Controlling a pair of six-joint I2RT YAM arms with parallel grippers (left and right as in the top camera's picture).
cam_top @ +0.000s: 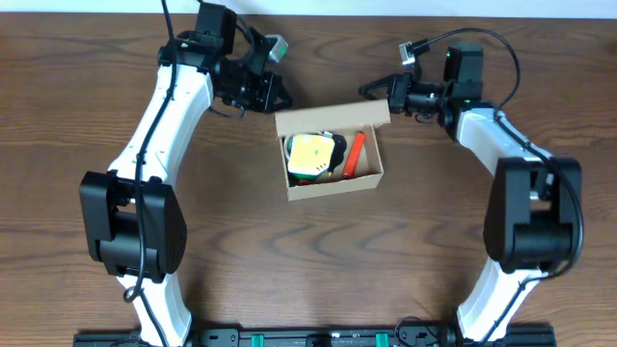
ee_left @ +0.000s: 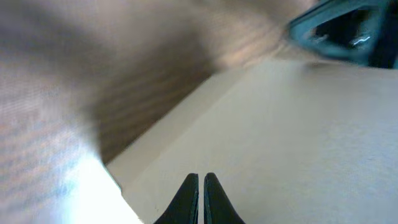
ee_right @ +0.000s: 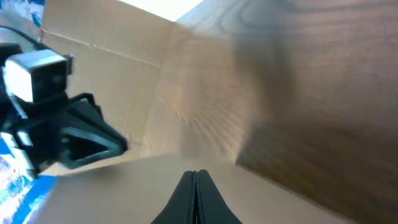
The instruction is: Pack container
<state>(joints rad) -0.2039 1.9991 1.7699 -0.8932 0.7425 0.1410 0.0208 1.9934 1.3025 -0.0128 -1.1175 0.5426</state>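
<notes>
Two arms, one box. My left gripper, fingers pressed together, reaches the back left corner of the open box at mid-table. My right gripper, likewise closed, reaches its back right corner.

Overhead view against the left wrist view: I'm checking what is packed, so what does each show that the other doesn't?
Only overhead: the inside of the open container, holding a yellow item and an orange-red item. Only left wrist: the left end effector shut, seen close over the flap. Both: tan cardboard and the wooden table.
</notes>
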